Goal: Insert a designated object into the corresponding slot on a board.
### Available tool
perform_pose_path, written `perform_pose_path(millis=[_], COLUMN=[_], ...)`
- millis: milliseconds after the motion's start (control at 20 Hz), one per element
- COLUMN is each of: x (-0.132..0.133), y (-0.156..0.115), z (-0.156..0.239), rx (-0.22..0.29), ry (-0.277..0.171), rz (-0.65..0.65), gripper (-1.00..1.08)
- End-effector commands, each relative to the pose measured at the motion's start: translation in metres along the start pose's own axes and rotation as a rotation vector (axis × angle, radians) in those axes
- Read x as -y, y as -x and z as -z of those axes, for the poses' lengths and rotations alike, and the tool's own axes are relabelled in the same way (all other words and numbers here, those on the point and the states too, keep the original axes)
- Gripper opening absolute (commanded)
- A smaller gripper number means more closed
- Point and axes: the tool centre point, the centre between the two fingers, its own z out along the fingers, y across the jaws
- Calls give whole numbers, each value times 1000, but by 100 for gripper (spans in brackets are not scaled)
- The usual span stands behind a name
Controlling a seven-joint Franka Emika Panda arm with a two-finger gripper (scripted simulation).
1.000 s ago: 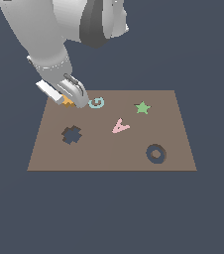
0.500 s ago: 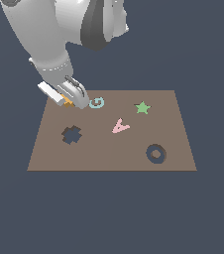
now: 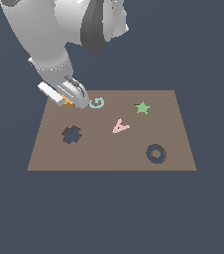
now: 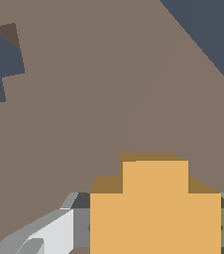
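The brown board (image 3: 109, 151) lies flat. My gripper (image 3: 72, 101) is at its far corner on the exterior view's left, shut on the orange cross piece (image 3: 67, 102), of which only an edge shows there. In the wrist view the orange piece (image 4: 153, 203) sits between my grey fingers (image 4: 54, 235), just above the board (image 4: 99, 99). The dark cross-shaped slot (image 3: 71, 134) lies nearer the board's front, a short way from the gripper. It also shows in the wrist view (image 4: 0, 64), apart from the piece.
On the board are a teal spiral (image 3: 97, 103) right beside the gripper, a green star (image 3: 142, 107), a pink A-shaped piece (image 3: 119, 126) and a dark ring-shaped cutout (image 3: 156, 154). The arm's bulk looms over the board's far corner on the exterior view's left.
The upper arm has shifted slightly. The gripper stays at the same far corner of the board, still holding the orange piece.
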Motion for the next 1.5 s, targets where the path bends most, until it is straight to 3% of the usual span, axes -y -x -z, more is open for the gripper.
perform_pose_path(millis=[0, 700, 1450], x=[0, 2, 30], y=[-2, -26, -73], z=[0, 2, 6], rx=[-1, -1, -2], ry=[0, 1, 2], rz=[15, 286, 896], gripper=[-100, -100, -100])
